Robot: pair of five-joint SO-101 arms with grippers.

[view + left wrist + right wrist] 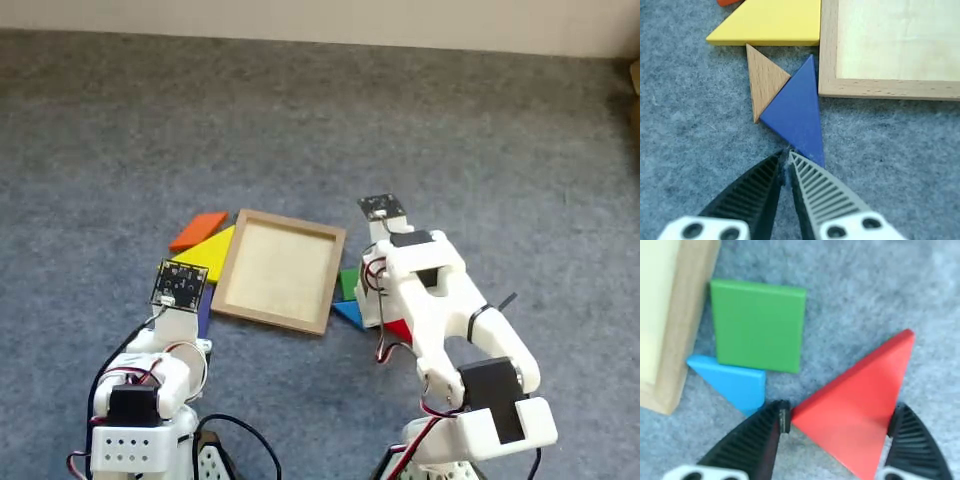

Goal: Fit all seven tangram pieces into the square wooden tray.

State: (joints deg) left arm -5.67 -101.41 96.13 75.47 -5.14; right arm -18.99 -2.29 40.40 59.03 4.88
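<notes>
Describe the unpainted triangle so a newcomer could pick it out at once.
Start at the square wooden tray on the grey carpet. Just off its corner, the yellow triangle and dark blue triangle lie beside the frame; the small triangle wedged between them is the one. It alone is bare, unpainted wood.

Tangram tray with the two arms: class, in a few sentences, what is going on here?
The wooden tray holds no pieces yet; they lie on the carpet beside it. The right end effector is open astride the red triangle, near the green square and light blue triangle. The left end effector is shut, at a corner of the dark blue triangle, which touches a plain wood triangle.
</notes>
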